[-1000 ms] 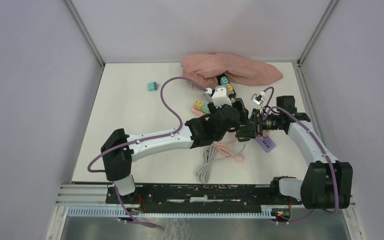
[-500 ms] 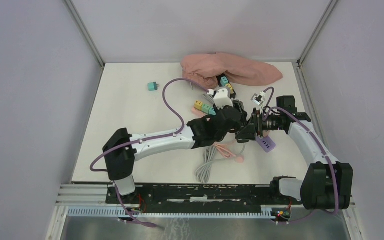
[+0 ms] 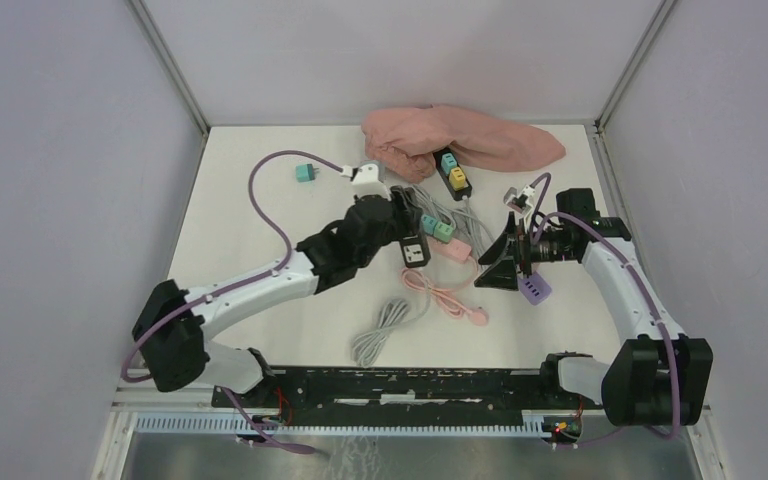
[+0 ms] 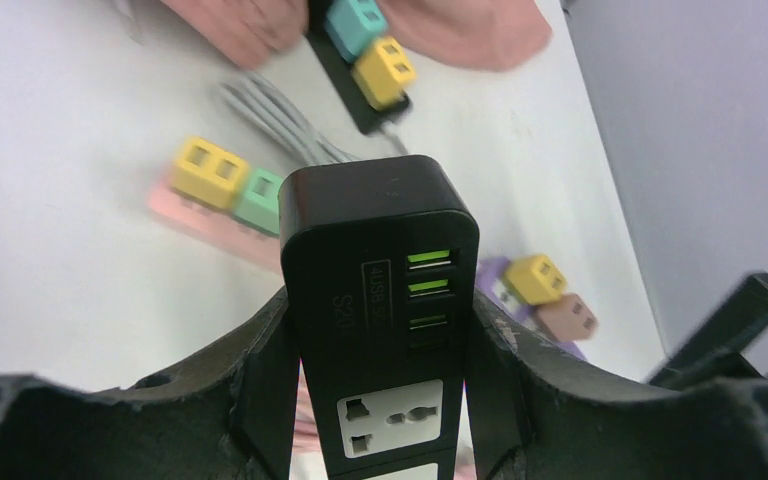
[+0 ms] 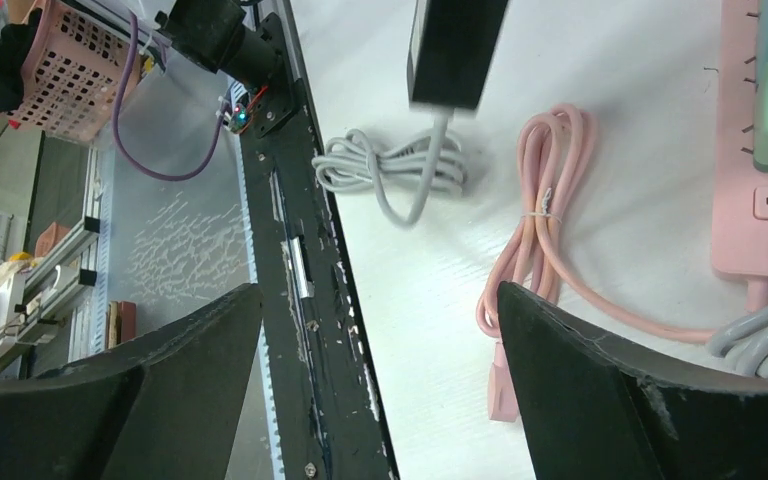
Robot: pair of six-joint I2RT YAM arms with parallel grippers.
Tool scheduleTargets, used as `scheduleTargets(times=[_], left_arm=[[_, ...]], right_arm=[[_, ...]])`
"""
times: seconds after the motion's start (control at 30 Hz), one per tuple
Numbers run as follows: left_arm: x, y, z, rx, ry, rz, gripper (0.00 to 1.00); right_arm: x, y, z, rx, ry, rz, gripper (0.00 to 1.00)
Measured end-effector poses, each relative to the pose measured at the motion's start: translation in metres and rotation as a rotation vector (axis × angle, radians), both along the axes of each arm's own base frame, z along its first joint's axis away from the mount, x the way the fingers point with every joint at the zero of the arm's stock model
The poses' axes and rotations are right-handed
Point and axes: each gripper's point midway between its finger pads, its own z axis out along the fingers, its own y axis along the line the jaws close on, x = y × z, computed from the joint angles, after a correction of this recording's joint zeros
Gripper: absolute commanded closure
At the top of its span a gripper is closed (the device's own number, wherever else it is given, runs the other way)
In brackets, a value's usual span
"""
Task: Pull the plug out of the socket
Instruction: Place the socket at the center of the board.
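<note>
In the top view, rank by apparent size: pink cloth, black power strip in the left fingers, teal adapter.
1. pink cloth, by far largest.
2. black power strip, only partly visible.
3. teal adapter, smallest.

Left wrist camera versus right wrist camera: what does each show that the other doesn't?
Only the left wrist view shows the pink cloth, the purple strip and the left gripper clamping the black power strip. Only the right wrist view shows the black front rail. Both show that black strip and the pink power strip.
</note>
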Motion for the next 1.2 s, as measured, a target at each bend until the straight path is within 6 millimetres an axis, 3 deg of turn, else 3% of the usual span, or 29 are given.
scheduleTargets(times=[0.17, 0.3, 0.6, 0.7, 0.73, 0.77, 0.9, 1.2], left_arm=[[0.024, 0.073, 0.017, 0.082, -0.077, 0.067, 0.97], [0.051, 0.143, 0.026, 0.177, -0.112, 0.227, 0.97], [0.103, 0.279, 0.018, 0.21, -0.051, 0.573, 0.97], [0.135, 0.318, 0.02, 0.138, -0.009, 0.671, 0.97], [0.15, 0.325, 0.033, 0.076, -0.019, 0.697, 0.97], [0.161, 0.337, 0.024, 0.066, 0.005, 0.726, 0.97], [0.202, 0.366, 0.031, -0.047, 0.036, 0.831, 0.97], [0.267, 0.376, 0.069, -0.215, -0.02, 0.936, 0.97]], right_arm=[[-0.006, -0.001, 0.0, -0.009, -0.018, 0.012, 0.07], [-0.007, -0.002, 0.0, -0.014, -0.022, 0.011, 0.07], [-0.007, -0.003, -0.002, -0.019, -0.023, 0.01, 0.07], [-0.005, -0.004, -0.003, -0.023, -0.018, 0.004, 0.07], [-0.005, -0.005, -0.004, -0.023, -0.016, 0.004, 0.07], [-0.005, -0.005, -0.004, -0.024, -0.015, 0.004, 0.07], [-0.004, -0.006, -0.006, -0.032, -0.015, 0.0, 0.07], [-0.003, -0.007, -0.007, -0.041, -0.012, -0.006, 0.06]])
